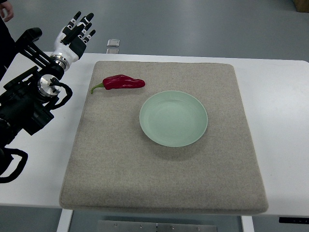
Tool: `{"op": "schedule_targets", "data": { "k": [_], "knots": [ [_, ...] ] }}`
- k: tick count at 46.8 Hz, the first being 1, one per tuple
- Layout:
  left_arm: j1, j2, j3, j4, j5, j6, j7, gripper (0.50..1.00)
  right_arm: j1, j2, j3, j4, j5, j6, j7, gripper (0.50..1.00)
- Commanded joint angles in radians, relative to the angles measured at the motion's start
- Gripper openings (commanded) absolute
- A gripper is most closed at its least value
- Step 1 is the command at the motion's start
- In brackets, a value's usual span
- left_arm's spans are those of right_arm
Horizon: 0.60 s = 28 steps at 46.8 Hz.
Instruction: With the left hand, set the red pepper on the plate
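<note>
A red pepper (pixel 123 82) with a green stem lies on the beige mat (pixel 164 174), near its far left corner. A pale green plate (pixel 174 118) sits empty at the mat's middle, to the right of and nearer than the pepper. My left hand (pixel 77 30) hangs over the table's far left edge, up and to the left of the pepper, fingers spread and holding nothing. Its arm (pixel 29 101) runs down along the picture's left side.
The mat lies on a white table (pixel 280 111). A small clear object (pixel 113 43) sits at the table's far edge. A person's hand and dark sleeve (pixel 5 14) show in the top left corner.
</note>
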Motion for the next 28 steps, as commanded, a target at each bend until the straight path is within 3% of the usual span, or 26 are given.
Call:
{"op": "schedule_targets", "data": {
  "k": [1, 6, 28],
  "knots": [
    [0.000, 0.000, 0.000, 0.000, 0.002, 0.000, -0.002, 0.994, 0.000, 0.000, 0.000, 0.000, 0.000, 0.000, 0.000, 0.928],
    [0.000, 0.000, 0.000, 0.000, 0.002, 0.000, -0.036, 0.994, 0.000, 0.000, 0.000, 0.000, 0.000, 0.000, 0.000, 0.928],
    [-0.008, 0.008, 0.006, -0.003, 0.006, -0.001, -0.036, 0.994, 0.000, 0.000, 0.000, 0.000, 0.000, 0.000, 0.000, 0.928]
  ]
}}
